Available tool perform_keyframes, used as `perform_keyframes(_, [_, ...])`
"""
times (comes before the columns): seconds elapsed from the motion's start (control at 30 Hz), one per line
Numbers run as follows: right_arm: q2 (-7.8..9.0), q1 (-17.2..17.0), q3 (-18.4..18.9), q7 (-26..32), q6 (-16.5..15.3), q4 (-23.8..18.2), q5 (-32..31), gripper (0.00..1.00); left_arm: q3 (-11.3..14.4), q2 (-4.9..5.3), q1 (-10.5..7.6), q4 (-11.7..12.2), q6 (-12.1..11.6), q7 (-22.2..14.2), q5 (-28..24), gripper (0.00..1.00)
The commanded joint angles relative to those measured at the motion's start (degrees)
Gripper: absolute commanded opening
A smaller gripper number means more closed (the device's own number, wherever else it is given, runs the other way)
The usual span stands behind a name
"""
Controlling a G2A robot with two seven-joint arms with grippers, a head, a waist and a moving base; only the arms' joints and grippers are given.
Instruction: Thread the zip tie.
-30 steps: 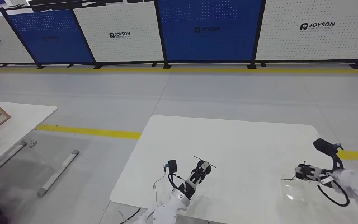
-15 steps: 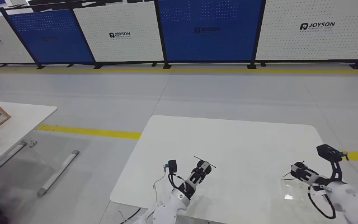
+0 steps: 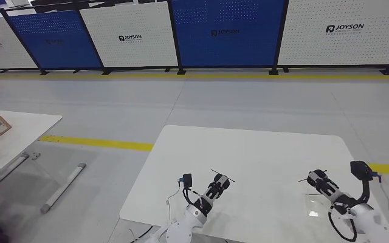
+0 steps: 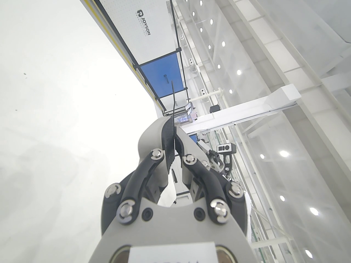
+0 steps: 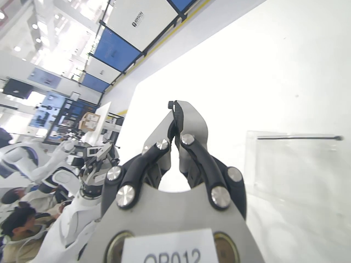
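Over the last second my right gripper (image 3: pixel 314 178) has swung inward across the white rectangular table (image 3: pixel 255 152). It has come away from the shallow clear plastic tray (image 5: pixel 290 165) and toward the left gripper (image 3: pixel 222 180), which has not budged. I read this as the approach leg of the threading: the two grippers are closing on each other but are still well apart, so nothing is threaded yet. The left fingers are pressed together on a thin black plastic zip tie (image 4: pixel 172 97), and its narrow tail stands out straight beyond the fingertips. The right fingers are likewise shut, pinching a small black zip-tie head (image 5: pixel 171 105) that pokes out just past their tips. From above, a thin black strap sticks out to either side of them, so I take this for a second tie rather than the far end of the first. A spare black zip tie (image 5: pixel 299 138) lies flat in the tray, off to the side of the right fingers, with nothing touching it. Lining that head up with the left fingers' tail looks like the delicate part ahead.
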Motion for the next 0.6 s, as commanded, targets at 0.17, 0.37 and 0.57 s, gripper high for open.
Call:
perform_keyframes(0.17, [-2.23, -2.26, -9.21, -14.38, -0.93, -2.55, -6.72, 0.00, 0.00, 0.00, 0.00, 0.00, 0.00, 0.00, 0.00, 0.00])
perform_keyframes(0.37, [-2.90, -2.70, -11.83, -18.38, -0.24, -3.47, -10.38, 0.00, 0.00, 0.00, 0.00, 0.00, 0.00, 0.00, 0.00, 0.00])
perform_keyframes(0.57, [-2.90, -2.70, -11.83, -18.38, -0.24, -3.47, -10.38, 0.00, 0.00, 0.00, 0.00, 0.00, 0.00, 0.00, 0.00, 0.00])
